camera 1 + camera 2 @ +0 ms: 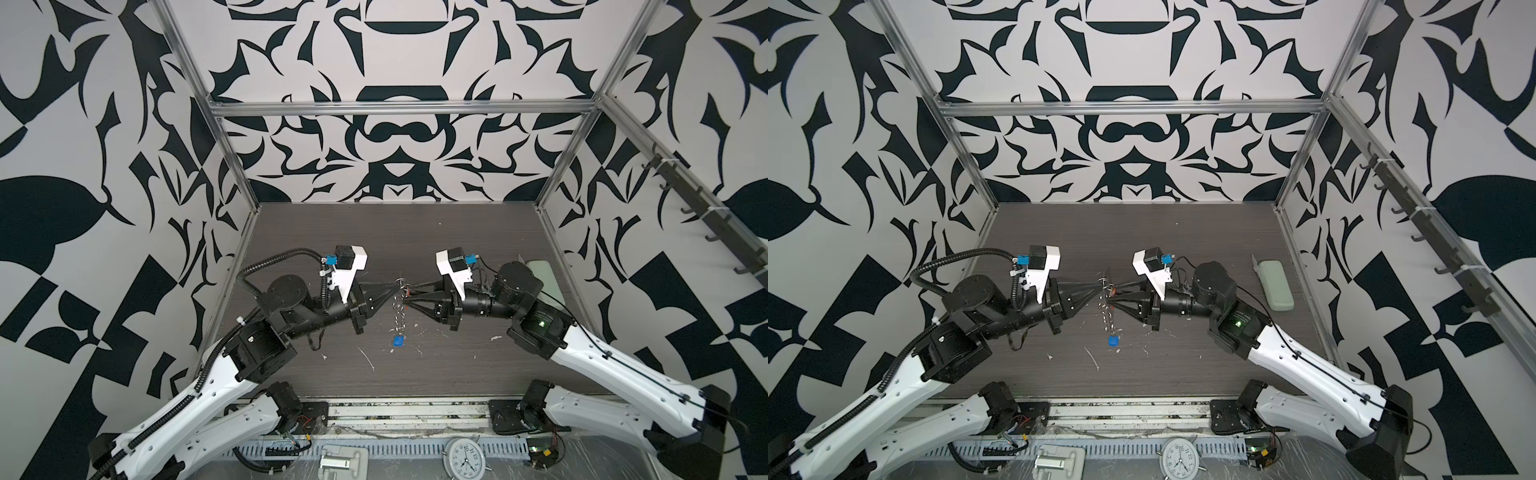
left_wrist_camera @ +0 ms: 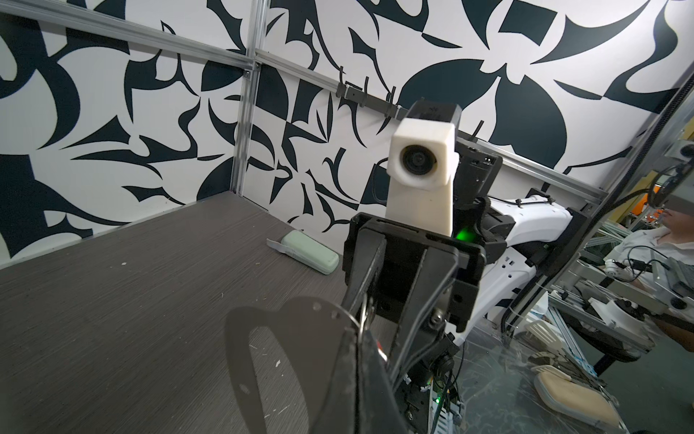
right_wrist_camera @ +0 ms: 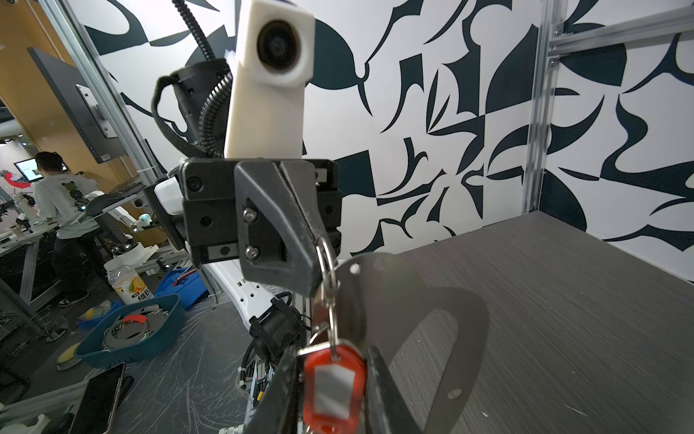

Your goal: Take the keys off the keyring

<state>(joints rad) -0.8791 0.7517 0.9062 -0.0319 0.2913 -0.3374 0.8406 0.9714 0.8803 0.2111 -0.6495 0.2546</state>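
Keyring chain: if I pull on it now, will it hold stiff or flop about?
Likely floppy: the keyring chain is loose linked rings hanging limp from the left gripper, so it should swing rather than resist. The blue tag at its bottom end probably swings with it. Thin shiny rings may slip in a pinch.

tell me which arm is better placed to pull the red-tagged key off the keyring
Right. The right gripper has its jaws either side of the red-tagged key, while the left gripper is shut on the keyring at its top and likely serves best as the anchor.
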